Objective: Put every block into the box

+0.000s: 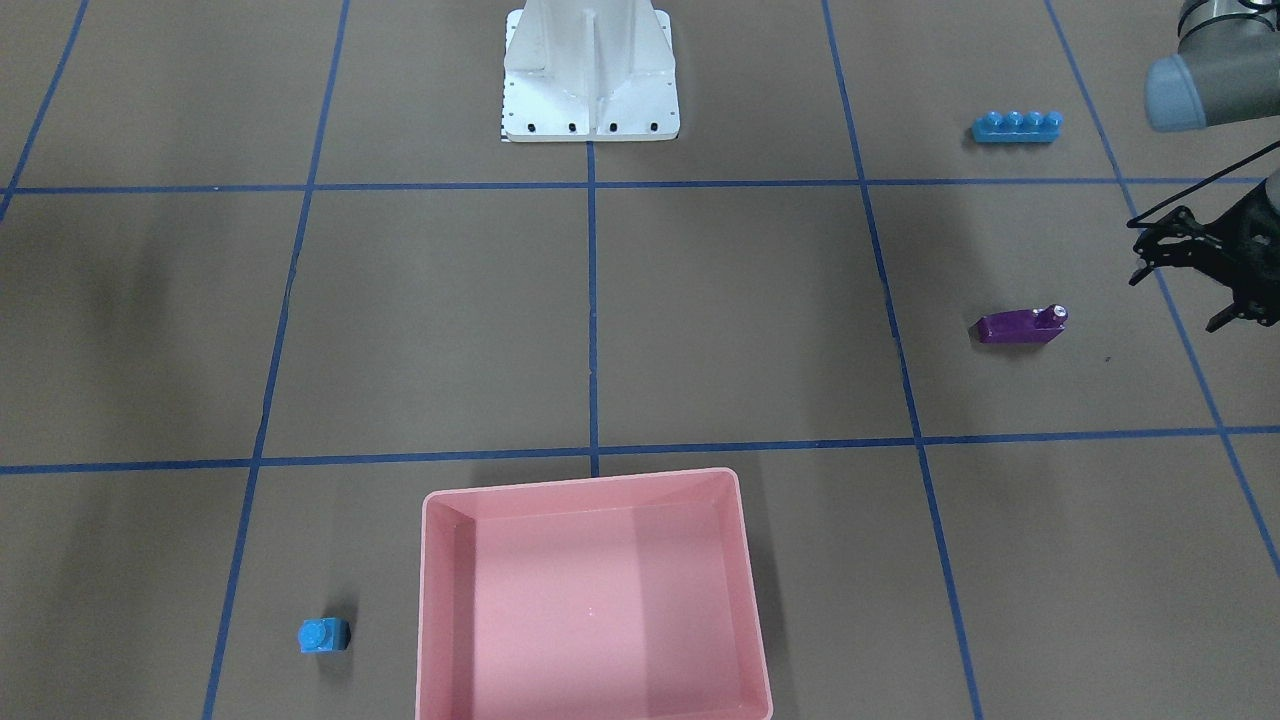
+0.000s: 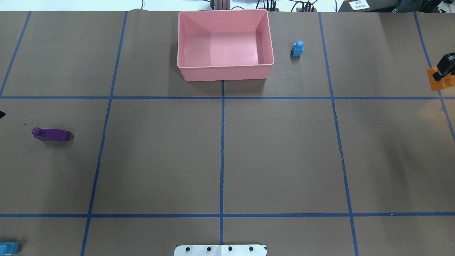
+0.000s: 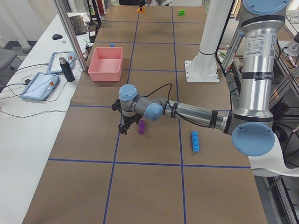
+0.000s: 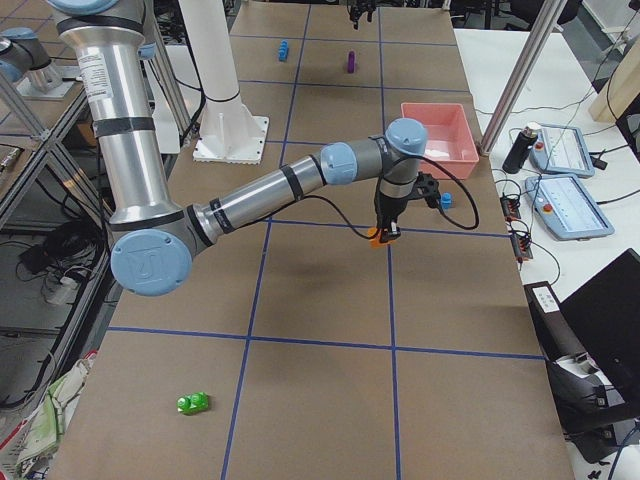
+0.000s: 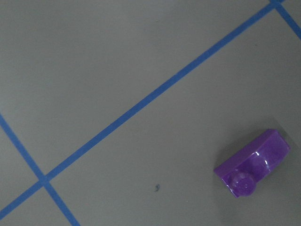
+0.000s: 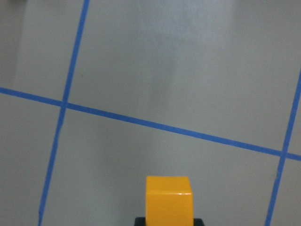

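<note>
The pink box (image 2: 224,73) stands empty at the table's far middle. A small blue brick (image 2: 297,48) stands just right of it. My right gripper (image 2: 445,67) is shut on the orange brick (image 2: 440,81) at the far right edge, held above the table; the brick also shows in the right wrist view (image 6: 168,197). My left gripper (image 1: 1180,295) is open and empty, a little to the outer side of the purple brick (image 1: 1020,326), which lies on its side. The long blue four-stud brick (image 1: 1016,127) lies nearer the robot's base. The green brick (image 4: 193,403) lies far out on my right.
The white metal base (image 1: 590,80) stands at the robot's edge of the table. Blue tape lines grid the brown table (image 2: 284,160). Operators' tablets (image 4: 568,200) and a dark bottle (image 4: 518,150) sit on a side bench beyond the box.
</note>
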Controlling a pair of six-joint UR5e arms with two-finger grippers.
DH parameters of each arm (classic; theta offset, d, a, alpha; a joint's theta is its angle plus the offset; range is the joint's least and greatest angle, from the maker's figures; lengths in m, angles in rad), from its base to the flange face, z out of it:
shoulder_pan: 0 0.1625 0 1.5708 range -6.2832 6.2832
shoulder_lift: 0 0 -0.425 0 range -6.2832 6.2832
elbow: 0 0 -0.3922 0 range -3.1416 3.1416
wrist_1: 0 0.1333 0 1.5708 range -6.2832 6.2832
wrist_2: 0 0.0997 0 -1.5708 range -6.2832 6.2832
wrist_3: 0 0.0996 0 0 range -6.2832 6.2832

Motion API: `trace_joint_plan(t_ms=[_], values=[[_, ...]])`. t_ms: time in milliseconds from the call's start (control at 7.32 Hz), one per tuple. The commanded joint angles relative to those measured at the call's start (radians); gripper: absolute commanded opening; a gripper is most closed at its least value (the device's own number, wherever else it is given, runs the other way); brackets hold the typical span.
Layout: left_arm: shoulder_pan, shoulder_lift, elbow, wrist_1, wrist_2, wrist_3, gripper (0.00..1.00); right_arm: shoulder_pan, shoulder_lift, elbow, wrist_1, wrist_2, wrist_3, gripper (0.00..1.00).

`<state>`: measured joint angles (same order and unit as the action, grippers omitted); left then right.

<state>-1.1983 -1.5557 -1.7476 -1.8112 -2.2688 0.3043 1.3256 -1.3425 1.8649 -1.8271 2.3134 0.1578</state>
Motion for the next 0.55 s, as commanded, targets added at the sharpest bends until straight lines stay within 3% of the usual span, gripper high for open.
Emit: trace_joint_plan(t_ms=[0,410], values=[[0.035,0.014,-0.003,-0.005,-0.011,0.177,1.00,-0.021,0.127,0.005,0.002,0.036,0.156,0.00],[0.115,0.008,-0.004,-0.019,-0.012,0.204,1.00,-0.130,0.339,-0.062,0.006,0.031,0.340,0.00]])
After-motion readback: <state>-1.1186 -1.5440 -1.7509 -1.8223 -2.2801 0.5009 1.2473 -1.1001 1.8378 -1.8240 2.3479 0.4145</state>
